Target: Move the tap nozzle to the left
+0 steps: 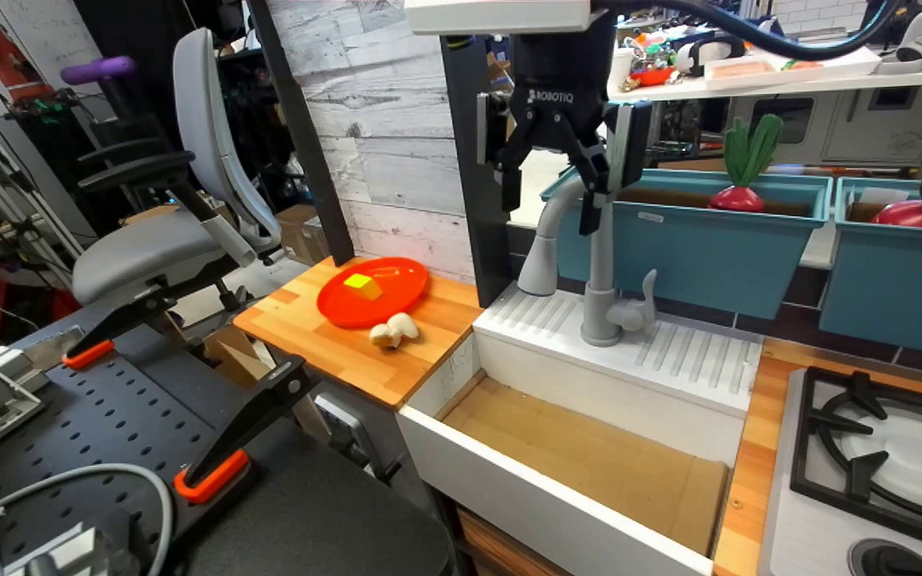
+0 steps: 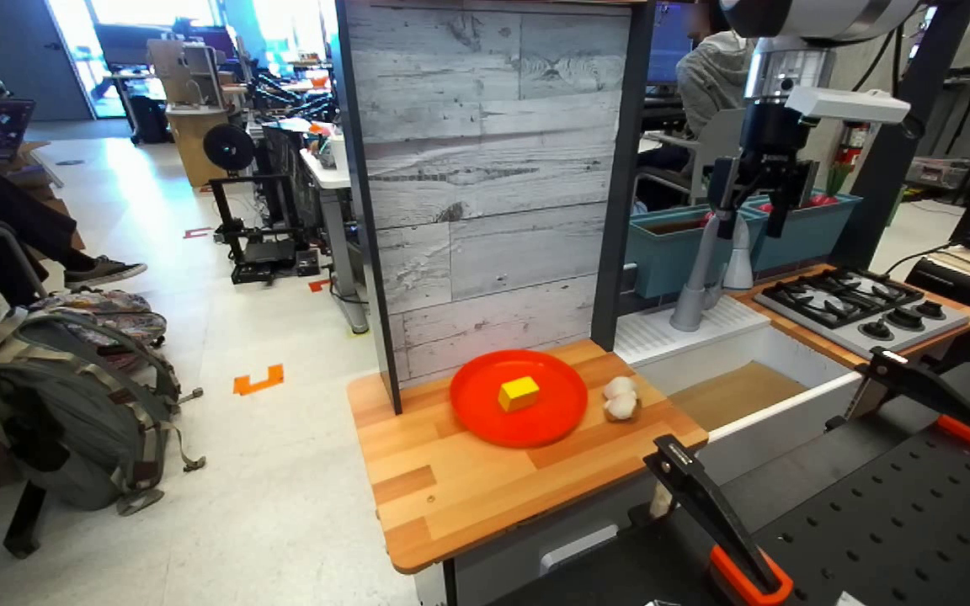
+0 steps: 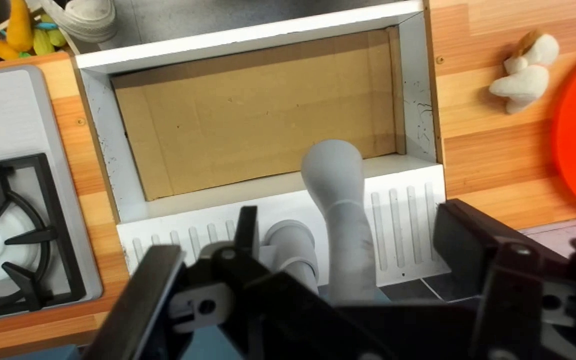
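Tap nozzle (image 3: 345, 220), seen in the wrist view between fingers (image 3: 460, 240) parted and grasping nothing. The gripper (image 1: 551, 205) should ease it left along a slow, level arc.

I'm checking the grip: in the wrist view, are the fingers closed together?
No, the fingers stand wide apart, with the tap nozzle showing between them.

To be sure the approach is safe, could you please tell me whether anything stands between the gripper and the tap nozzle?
Nothing visible does: the gripper stands open, and in the wrist view the tap nozzle appears between its fingers.
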